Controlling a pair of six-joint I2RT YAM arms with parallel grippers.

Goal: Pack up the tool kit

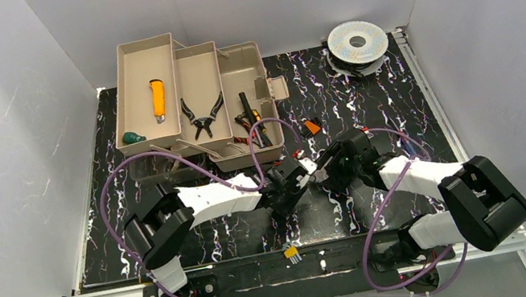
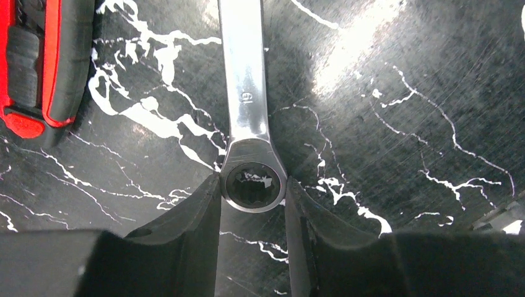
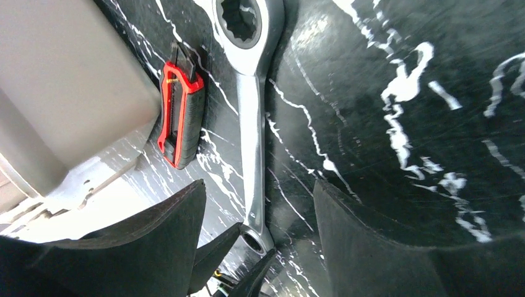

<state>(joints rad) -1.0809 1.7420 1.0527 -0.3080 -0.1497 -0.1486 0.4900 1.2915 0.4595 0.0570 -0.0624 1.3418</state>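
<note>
Left gripper (image 2: pixel 252 187): fingers (image 2: pixel 198 216) pressed on both sides of wrench (image 2: pixel 246 74) ring end, grasping it.
Right gripper (image 3: pixel 259 189): jaws spread wide, nothing held, straddling the wrench shaft.
Wrench: flat on black marbled table (image 2: pixel 402 154), between arms.
Red tool (image 3: pixel 181 117): just beside wrench, not touching.
Toolbox (image 1: pixel 241 66): open, far left; yellow knife (image 1: pixel 158 99), pliers (image 1: pixel 202 116) in trays.

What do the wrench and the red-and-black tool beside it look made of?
The wrench: steel by the look, with a polished chrome-like finish; it mirrors the light and carries a stamped number. The red-and-black tool: probably moulded plastic, glossy red with matte black, rubbery-looking ribs.
</note>
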